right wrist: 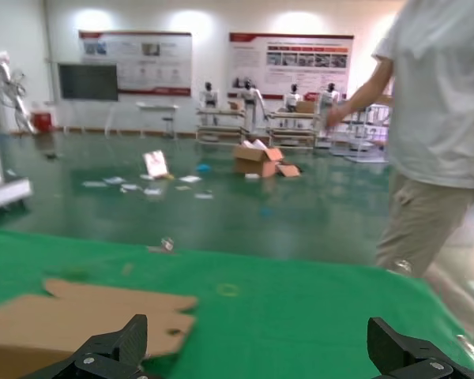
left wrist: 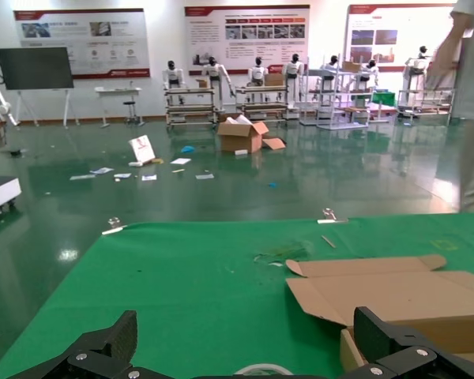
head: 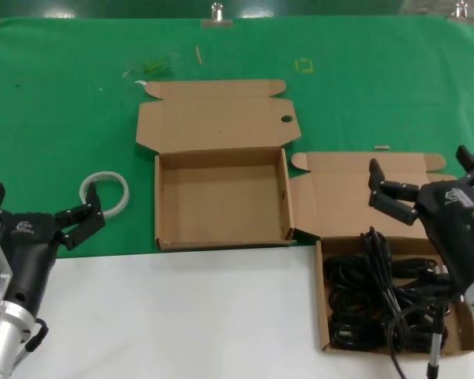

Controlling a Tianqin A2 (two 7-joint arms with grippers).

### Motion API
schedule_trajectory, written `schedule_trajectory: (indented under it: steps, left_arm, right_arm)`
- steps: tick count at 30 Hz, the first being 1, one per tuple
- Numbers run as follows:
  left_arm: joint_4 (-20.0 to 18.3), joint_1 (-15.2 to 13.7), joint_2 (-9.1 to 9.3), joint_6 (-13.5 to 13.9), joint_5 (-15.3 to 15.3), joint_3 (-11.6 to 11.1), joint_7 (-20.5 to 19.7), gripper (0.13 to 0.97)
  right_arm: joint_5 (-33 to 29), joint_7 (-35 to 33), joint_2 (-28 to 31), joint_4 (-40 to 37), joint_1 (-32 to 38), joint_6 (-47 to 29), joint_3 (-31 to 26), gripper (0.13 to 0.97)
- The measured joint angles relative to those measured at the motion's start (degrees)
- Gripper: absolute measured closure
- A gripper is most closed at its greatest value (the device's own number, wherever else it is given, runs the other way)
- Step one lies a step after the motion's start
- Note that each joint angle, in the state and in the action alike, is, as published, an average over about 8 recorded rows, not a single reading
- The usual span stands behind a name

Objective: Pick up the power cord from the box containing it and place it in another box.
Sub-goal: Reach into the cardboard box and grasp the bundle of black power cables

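A green cloth covers the far part of the counter (head: 55,95). The empty box (head: 221,197) sits open in the middle. To its right, the other box (head: 391,296) holds the black power cord (head: 379,300). The right end effector (head: 423,185) hovers above it, fingers apart. The left end effector (head: 43,209) waits near the left edge, fingers apart, beside a white tape ring (head: 105,193).

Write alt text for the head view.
The right tool hangs open above the box holding the black power cord, not yet gripping it. The empty box sits open at centre on green cloth, and the left tool waits open near a white ring.
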Motion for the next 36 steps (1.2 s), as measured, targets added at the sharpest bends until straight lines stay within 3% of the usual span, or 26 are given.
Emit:
schedule_trajectory:
  steps: [6, 11, 17, 27, 35, 36]
  left_arm:
    - [0.0, 0.0, 0.0, 0.0, 0.0, 0.0, 0.0, 0.158]
    - [0.0, 0.0, 0.0, 0.0, 0.0, 0.0, 0.0, 0.182]
    - [0.0, 0.0, 0.0, 0.0, 0.0, 0.0, 0.0, 0.253]
    - [0.0, 0.0, 0.0, 0.0, 0.0, 0.0, 0.0, 0.253]
    - [0.0, 0.0, 0.0, 0.0, 0.0, 0.0, 0.0, 0.622]
    - [0.0, 0.0, 0.0, 0.0, 0.0, 0.0, 0.0, 0.622]
  right_arm:
    - [11.5, 1.5, 10.9, 8.3, -4.5, 6.4, -7.0, 0.129]
    - [17.9, 1.7, 16.5, 9.2, -8.5, 9.8, -11.2, 0.129]
    - [19.5, -1.0, 17.4, 4.7, -9.5, 11.6, -15.1, 0.129]
    - [21.1, -5.4, 16.0, -0.7, -6.0, 12.4, -20.2, 0.129]
    - [22.2, -6.6, 16.1, -1.9, -5.2, 12.4, -21.6, 0.137]
    - [22.3, -6.6, 16.1, -1.8, -5.3, 12.5, -21.6, 0.142]
